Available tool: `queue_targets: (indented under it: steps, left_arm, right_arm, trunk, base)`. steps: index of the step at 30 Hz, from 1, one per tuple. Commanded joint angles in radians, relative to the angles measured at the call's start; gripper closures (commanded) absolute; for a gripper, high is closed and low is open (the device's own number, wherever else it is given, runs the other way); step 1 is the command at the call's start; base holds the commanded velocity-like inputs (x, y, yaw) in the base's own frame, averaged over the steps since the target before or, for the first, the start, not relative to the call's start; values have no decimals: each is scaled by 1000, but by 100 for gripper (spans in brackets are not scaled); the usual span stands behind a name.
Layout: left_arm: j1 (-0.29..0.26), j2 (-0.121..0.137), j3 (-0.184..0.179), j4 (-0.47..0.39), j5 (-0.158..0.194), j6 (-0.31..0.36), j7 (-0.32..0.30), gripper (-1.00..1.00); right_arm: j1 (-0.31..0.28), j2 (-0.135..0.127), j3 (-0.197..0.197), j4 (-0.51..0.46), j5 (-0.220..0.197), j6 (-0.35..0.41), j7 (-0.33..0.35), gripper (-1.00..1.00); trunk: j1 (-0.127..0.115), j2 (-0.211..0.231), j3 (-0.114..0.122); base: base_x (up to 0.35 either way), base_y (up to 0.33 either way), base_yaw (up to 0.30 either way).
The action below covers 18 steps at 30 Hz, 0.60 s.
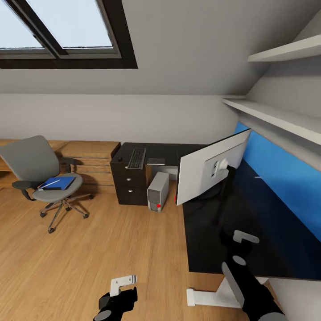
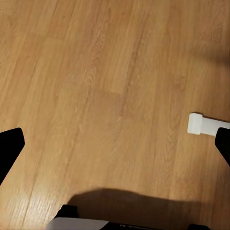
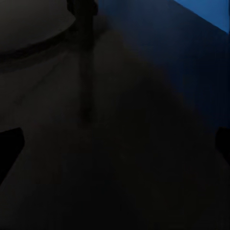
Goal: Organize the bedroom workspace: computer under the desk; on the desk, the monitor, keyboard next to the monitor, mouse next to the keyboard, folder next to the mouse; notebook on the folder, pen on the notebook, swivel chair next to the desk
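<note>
From the head view, the monitor (image 1: pixel 213 168) stands on the black bench (image 1: pixel 249 232), its back to the camera. The keyboard (image 1: pixel 137 158) and mouse (image 1: pixel 119 159) lie on the far wing, the computer (image 1: pixel 158 191) on the floor under it. The folder (image 1: pixel 58 183) rests on the swivel chair (image 1: pixel 42 178), well apart. The left tool (image 1: pixel 122 284) hangs over the floor; the right tool (image 1: pixel 243 247) hovers above the bench.

In the left wrist view, the fingers (image 2: pixel 10 146) are spread, empty, over the wooden floor (image 2: pixel 105 86).

In the right wrist view, the fingers (image 3: pixel 9 143) are spread too, near the monitor stand (image 3: pixel 84 62).

Judging by this, the keyboard move comes next, calling for a drive toward it.
</note>
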Motion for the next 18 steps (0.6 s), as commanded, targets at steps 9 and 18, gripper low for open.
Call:
queue_targets:
  steps: [9,18]
  left_arm:
    - [0,0,-2,-4,9,0,9,-100]
    - [0,3,1,-25,8,-1,11,-100]
  right_arm:
    - [-527,-48,8,748,57,-253,128,-100]
    - [-562,-19,-10,825,2,-299,151,-100]
  trunk:
    - [1,-2,-2]
    - [1,-2,-2]
  base:
    - [0,0,0]
    - [0,0,0]
